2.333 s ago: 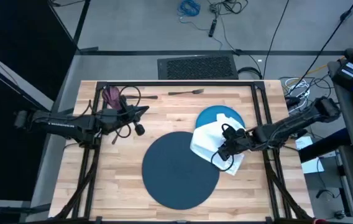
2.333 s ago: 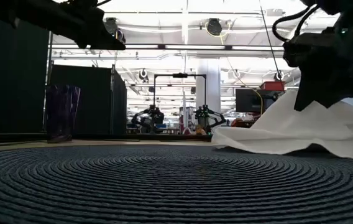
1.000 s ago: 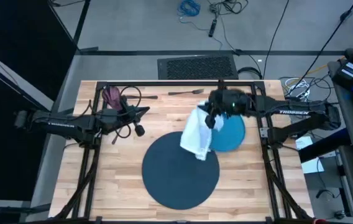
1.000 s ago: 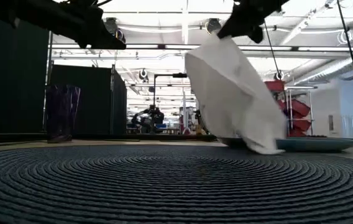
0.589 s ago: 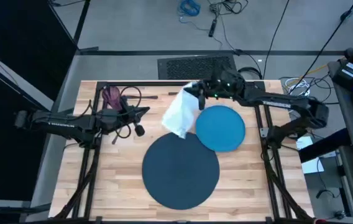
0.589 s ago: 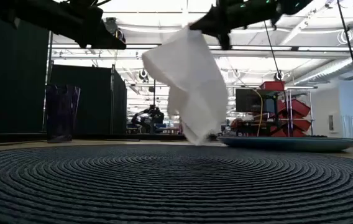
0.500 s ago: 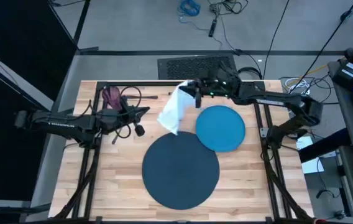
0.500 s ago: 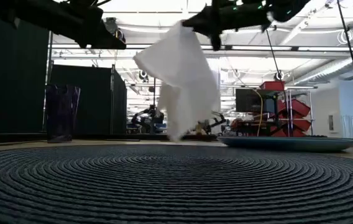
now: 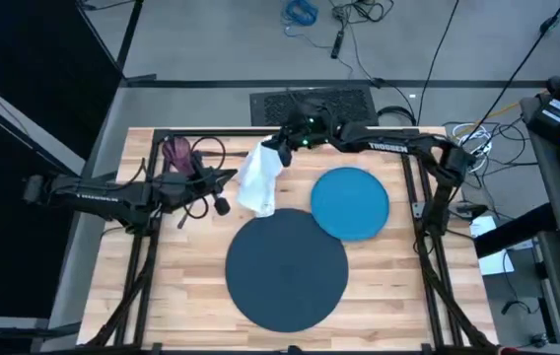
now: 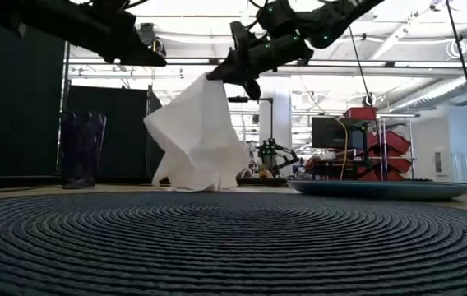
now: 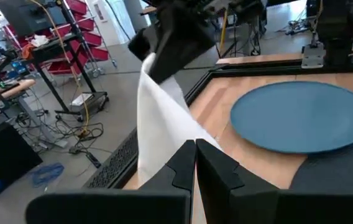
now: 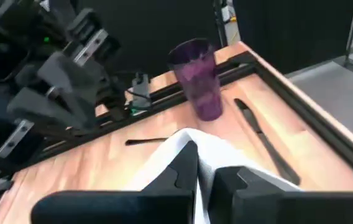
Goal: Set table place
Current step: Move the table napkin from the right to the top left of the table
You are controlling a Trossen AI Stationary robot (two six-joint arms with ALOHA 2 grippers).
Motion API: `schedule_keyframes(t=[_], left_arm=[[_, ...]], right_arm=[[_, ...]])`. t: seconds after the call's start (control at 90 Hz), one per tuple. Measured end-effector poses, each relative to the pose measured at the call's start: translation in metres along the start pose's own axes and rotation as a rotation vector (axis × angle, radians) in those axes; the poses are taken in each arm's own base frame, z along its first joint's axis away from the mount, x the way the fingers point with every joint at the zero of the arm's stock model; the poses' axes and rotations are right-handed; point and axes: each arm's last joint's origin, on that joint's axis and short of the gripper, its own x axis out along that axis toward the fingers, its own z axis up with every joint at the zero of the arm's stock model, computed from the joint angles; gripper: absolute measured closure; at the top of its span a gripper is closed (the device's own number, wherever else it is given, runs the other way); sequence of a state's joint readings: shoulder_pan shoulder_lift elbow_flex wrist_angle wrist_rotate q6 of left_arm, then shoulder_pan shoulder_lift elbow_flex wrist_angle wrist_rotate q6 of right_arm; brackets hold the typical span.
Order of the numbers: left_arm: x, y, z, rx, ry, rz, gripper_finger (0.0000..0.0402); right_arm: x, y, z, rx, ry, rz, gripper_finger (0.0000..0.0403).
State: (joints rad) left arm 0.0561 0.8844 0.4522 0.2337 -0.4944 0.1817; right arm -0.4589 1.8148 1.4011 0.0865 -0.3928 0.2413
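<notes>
I have the right gripper [image 9: 276, 148] pinched on the white napkin [image 9: 257, 179] at upper centre of the high view; the cloth hangs long-axis down, its lower end touching the table [image 9: 176, 276] beside the dark mat [image 9: 286, 268]. "TROSSEN" reads on that arm. The left gripper [image 9: 231, 176] waits closed at left, near the purple cup [image 9: 175, 153].

White napkin [image 9: 258, 180], bright blue plate [image 9: 349, 202], purple cup [image 12: 199, 79].
</notes>
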Motion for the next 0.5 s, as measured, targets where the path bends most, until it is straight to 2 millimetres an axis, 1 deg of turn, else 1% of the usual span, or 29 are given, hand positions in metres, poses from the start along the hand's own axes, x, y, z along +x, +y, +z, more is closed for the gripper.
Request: schedule_keyframes(t=[0.111, 0.267, 0.356, 0.5], left_arm=[[0.008, 0.001, -0.006, -0.028, 0.040, 0.025, 0.0402], [0.021, -0.002, -0.016, -0.008, 0.097, 0.031, 0.0396], [0.028, -0.005, -0.020, 0.022, 0.111, -0.021, 0.0379], [0.035, -0.010, -0.021, 0.038, 0.081, -0.072, 0.0336]], right_arm=[[-0.005, 0.001, 0.005, -0.004, -0.014, 0.002, 0.0403], [-0.007, 0.002, 0.005, -0.001, 0.001, 0.006, 0.0403], [-0.007, 0.002, 0.003, -0.005, 0.020, 0.007, 0.0403], [-0.007, 0.000, -0.001, -0.005, 0.062, -0.003, 0.0403]])
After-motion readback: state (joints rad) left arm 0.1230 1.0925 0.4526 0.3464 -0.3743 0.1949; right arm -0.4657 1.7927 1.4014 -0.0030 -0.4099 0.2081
